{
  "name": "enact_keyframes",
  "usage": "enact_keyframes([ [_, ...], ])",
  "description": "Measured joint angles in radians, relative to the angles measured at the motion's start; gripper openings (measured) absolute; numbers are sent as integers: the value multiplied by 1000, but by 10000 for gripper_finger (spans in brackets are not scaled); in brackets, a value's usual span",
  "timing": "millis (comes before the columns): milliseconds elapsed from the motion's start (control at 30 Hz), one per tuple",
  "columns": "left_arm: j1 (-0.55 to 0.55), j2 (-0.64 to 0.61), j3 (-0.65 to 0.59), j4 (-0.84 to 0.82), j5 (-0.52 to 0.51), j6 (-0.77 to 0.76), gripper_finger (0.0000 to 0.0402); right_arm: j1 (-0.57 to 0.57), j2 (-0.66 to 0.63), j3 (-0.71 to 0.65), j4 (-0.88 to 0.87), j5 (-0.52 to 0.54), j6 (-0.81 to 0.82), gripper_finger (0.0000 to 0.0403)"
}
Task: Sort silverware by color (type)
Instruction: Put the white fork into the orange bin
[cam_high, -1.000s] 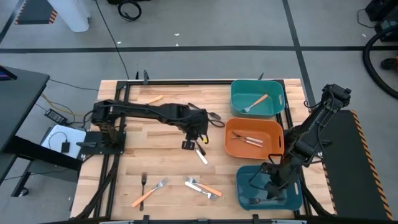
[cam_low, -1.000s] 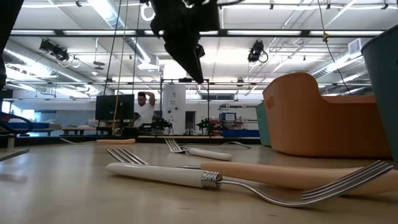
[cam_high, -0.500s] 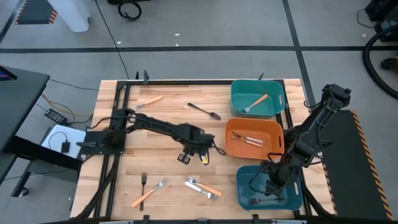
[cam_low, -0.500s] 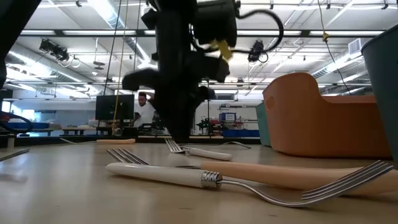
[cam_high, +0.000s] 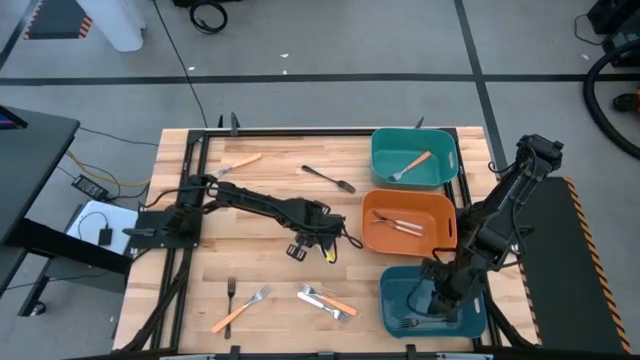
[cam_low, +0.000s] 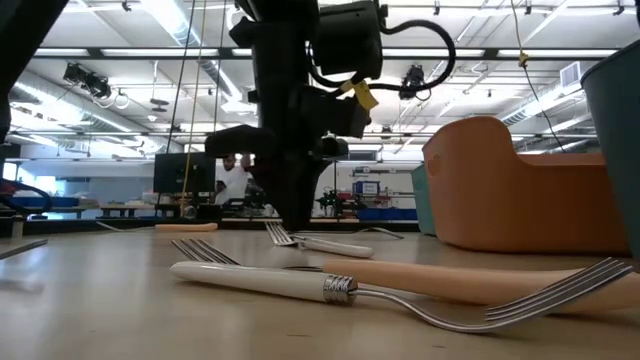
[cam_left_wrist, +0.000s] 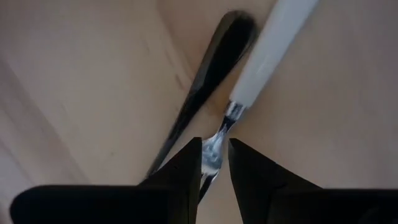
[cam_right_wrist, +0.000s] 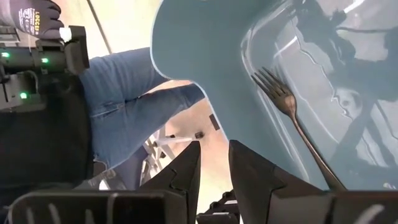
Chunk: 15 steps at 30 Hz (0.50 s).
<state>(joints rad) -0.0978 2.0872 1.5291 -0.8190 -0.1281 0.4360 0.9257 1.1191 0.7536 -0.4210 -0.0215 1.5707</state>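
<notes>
A white-handled fork (cam_left_wrist: 273, 43) lies flat on the wooden table's middle, also in the low view (cam_low: 335, 244). My left gripper (cam_high: 322, 248) points down over it, open by a narrow gap. Its fingertips (cam_left_wrist: 215, 146) stand on either side of the fork's metal neck, just past the handle. My right gripper (cam_high: 440, 300) hangs open and holding nothing over the dark teal bin (cam_high: 470, 318), where one dark metal fork (cam_right_wrist: 292, 118) lies. More forks lie loose: an orange-handled one (cam_high: 243, 160) and a dark one (cam_high: 328, 178) at the far side. My left gripper comes at the white-handled fork from above, its two fingers (cam_left_wrist: 183, 168) close on either side of the metal neck (cam_left_wrist: 219, 134), lying across the fork. Whether they touch it I cannot tell. The fork lies flat on the table.
A teal bin (cam_high: 440, 175) with an orange-handled fork and an orange bin (cam_high: 375, 235) with pale forks stand at the right. Several forks (cam_high: 325, 300) lie near the front edge, another dark one (cam_high: 231, 291) and an orange-handled one (cam_high: 240, 310) to their left. A person in jeans (cam_right_wrist: 137, 112) stands beyond the table.
My left gripper has come down toward the near edge onto the white-handled fork, rolling as it sank, then held still. Its fingertip gap looks unchanged. The fork has stayed where it lay.
</notes>
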Motion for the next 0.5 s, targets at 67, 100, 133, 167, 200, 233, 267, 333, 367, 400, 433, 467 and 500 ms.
enact_keyframes([
  [67, -7, 0, 0, 6, 1, 4, 89, 8, 0, 0, 0, 3, 4, 91],
  [100, -10, 0, 0, 14, 1, 6, 89, 10, 0, 0, 0, 4, 4, 91],
  [133, -13, 2, 0, 27, 3, 7, 89, 13, 0, 0, 0, 4, 5, 91],
  [167, -16, 7, 0, 45, 2, 8, 89, 14, 0, 0, 0, 4, 5, 91],
  [200, -19, 13, 0, 56, 2, 20, 89, 15, 0, 0, 0, 4, 5, 91],
  [233, -20, 21, 0, 54, -1, 42, 89, 15, 0, 0, 0, 5, 6, 91],
  [267, -20, 28, -1, 56, -10, 62, 89, 15, 0, 0, 0, 6, 8, 91],
  [333, -20, 46, 0, 76, -40, 71, 89, 15, 0, 0, 0, 15, 8, 91],
  [367, -19, 53, 2, 75, -43, 71, 89, 15, 0, 0, 0, 25, 8, 92],
  [400, -18, 57, 3, 73, -44, 72, 89, 15, 0, 0, 0, 33, 11, 92],
  [433, -17, 65, 5, 70, -44, 73, 89, 15, 0, 0, 0, 38, 18, 92],
  [467, -17, 70, 6, 67, -46, 73, 89, 15, 0, 0, 0, 40, 25, 91],
  [500, -18, 72, 6, 66, -47, 73, 89, 15, 0, 0, 0, 40, 29, 91],
])
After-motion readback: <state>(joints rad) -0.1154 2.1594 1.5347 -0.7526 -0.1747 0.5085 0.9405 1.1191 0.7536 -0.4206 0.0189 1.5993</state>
